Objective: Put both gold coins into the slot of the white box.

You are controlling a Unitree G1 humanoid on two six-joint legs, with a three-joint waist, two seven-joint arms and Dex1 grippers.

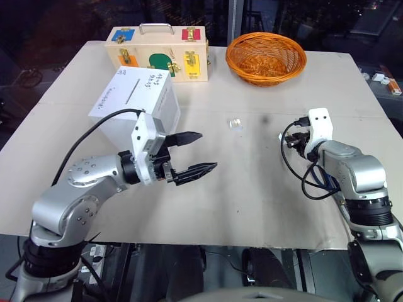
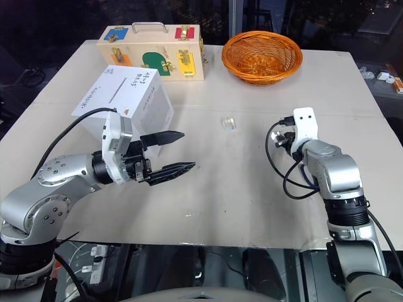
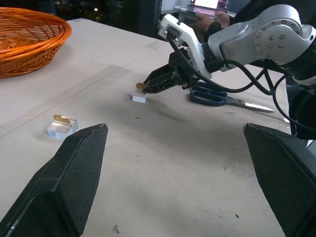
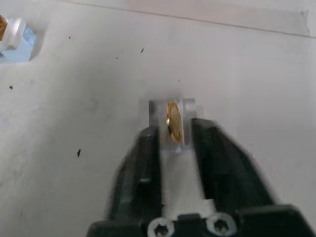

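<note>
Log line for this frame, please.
right gripper: partly open around small flat gold coin atop clear block | left gripper: open, empty | second gold coin: on another clear block

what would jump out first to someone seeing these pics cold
Probably the right gripper, its black fingers slightly apart around a gold coin standing on edge in a small clear block on the table. Next, the left gripper hangs wide open beside the white box, with an orange basket at the far edge.
</note>
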